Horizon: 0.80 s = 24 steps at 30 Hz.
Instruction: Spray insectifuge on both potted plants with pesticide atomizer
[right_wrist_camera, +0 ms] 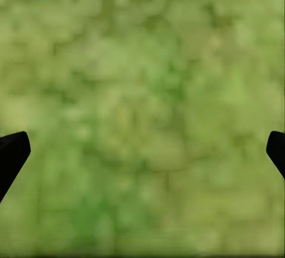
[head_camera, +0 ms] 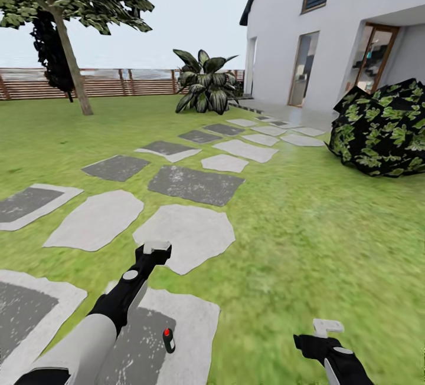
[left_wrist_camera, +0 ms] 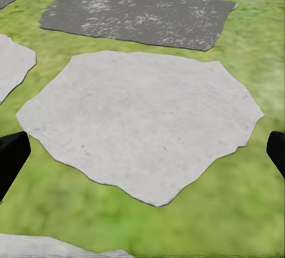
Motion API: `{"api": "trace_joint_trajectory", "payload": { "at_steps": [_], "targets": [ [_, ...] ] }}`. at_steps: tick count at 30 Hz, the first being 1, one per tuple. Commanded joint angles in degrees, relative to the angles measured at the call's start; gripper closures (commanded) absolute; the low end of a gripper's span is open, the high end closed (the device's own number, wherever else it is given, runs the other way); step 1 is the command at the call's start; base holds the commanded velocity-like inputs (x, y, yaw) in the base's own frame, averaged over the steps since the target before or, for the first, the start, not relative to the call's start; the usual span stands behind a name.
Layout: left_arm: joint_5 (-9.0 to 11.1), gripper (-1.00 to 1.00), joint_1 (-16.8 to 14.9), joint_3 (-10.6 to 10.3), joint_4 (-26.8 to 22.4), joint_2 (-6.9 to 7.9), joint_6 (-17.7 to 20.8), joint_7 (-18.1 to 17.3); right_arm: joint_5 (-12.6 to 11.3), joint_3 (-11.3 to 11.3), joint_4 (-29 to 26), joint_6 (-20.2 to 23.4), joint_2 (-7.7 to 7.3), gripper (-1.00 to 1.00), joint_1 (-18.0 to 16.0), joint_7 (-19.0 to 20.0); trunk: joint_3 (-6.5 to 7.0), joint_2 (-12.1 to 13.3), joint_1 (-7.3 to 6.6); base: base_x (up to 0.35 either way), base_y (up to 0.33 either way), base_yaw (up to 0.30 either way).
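Atomizer (head_camera: 169, 340) sits on the near stone (head_camera: 177, 326), close to that stone's middle, just beside your left forearm and on its right side. It looks upright, red dot up, but it is small, so the tilt is hard to call. Nothing is touching it.

Your left gripper (head_camera: 156, 249) is stretched forward well past the atomizer, over the lawn (head_camera: 307, 220) at the near edge of the pale stone (head_camera: 189, 237) ahead. In the left wrist view its fingers (left_wrist_camera: 12, 160) sit at the far edges of the picture with that pale stone between them: spread wide, holding nothing.

Your right gripper (head_camera: 326, 331) hangs low over bare lawn, well apart from the atomizer. Its fingers (right_wrist_camera: 12, 154) are also spread wide, with blurred grass between them, and empty.

Both arms look parked in a carry pose for driving, not a reach, which likely explains why the left one overshoots the bottle. Pickup is not yet done. You'd need to pull the left gripper back and down, or swing the right one across.

A leafy plant (head_camera: 203, 81) stands far up the path near the fence (head_camera: 106, 81); its pot is too far off to make out. Dark bush (head_camera: 381, 128) is by the house (head_camera: 330, 31).
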Motion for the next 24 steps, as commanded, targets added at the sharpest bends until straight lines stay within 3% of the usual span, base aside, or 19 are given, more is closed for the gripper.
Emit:
{"api": "trace_joint_trajectory", "payload": {
  "at_steps": [1,24],
  "targets": [
    [-0.33,-1.00,-0.04,0.04,0.04,-0.01,-0.19,-0.05,-0.02,-0.03,-0.09,0.31,0.00,-1.00,-0.01,0.01,-0.37,-0.04,0.01,0.000,0.000,0.000],
    [-0.33,-1.00,-0.04,0.04,0.10,-0.43,-0.19,-0.05,-0.02,-0.03,-0.12,0.31,0.00,-1.00,-0.01,0.01,-7.53,-0.35,0.60,0.000,0.000,0.000]
  ]
}}
